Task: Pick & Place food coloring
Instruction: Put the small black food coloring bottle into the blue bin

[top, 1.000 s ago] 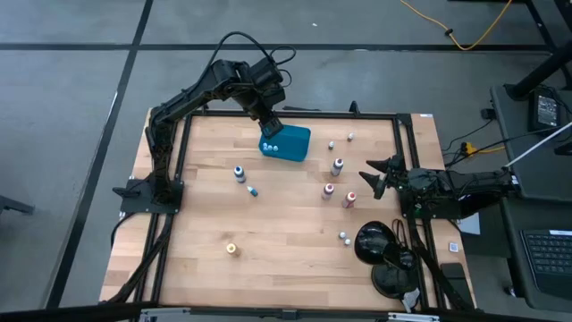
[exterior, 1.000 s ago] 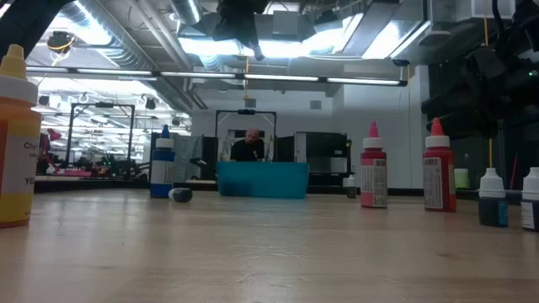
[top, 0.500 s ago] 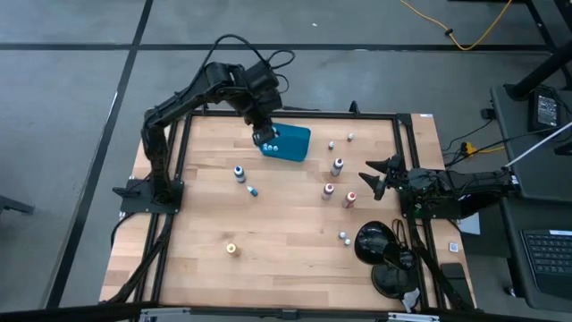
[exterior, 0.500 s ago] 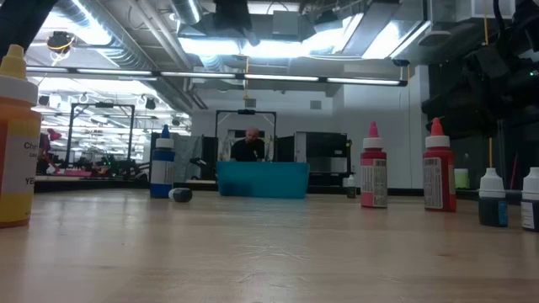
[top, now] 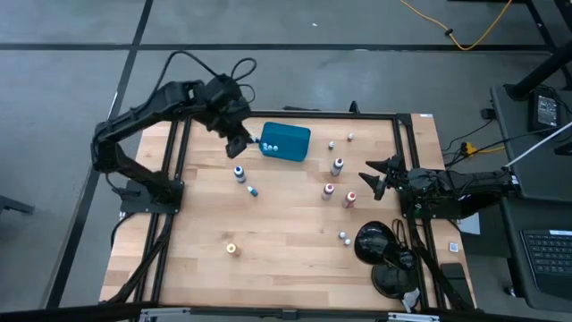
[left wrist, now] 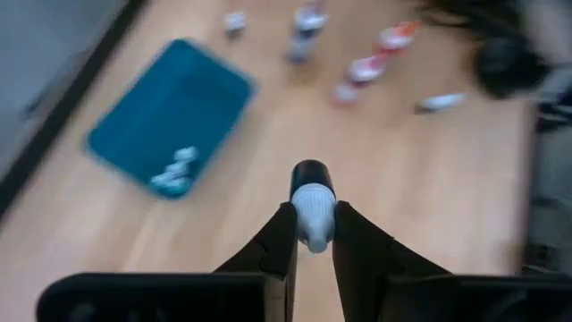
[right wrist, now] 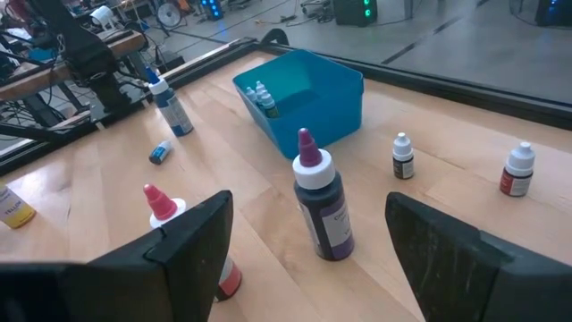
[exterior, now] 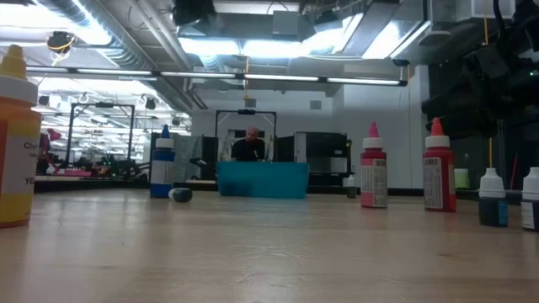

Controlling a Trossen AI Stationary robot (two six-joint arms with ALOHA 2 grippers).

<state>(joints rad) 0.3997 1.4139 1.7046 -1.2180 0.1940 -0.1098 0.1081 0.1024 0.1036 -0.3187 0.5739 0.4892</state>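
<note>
Nearest the low camera, a yellow bottle [exterior: 13,139] is seen standing alone at the front left of the table [top: 286,224]. Two small white-capped vials are noted at the front right.

Mid-table, two red bottles [top: 329,190] [top: 350,199] are found upright, close together. A dark purple bottle [right wrist: 320,210] stands just behind them. The right gripper [top: 369,179] is held at the right edge beside the red pair. Its fingers are spread wide, with nothing between them.

On the left side, a blue bottle [top: 239,172] is seen upright, with a small vial [top: 253,190] lying on its side near it. The left gripper [top: 241,150] is held high above the table. Its fingers are drawn close together. A small white-capped vial is held between the tips.

Farther back, a teal tray [top: 299,143] holds several small vials [top: 270,147] in its left end. Two more vials [top: 331,145] [top: 350,137] stand to its right, near the back edge.

Beyond the table, a person [exterior: 249,145] is seen seated.
</note>
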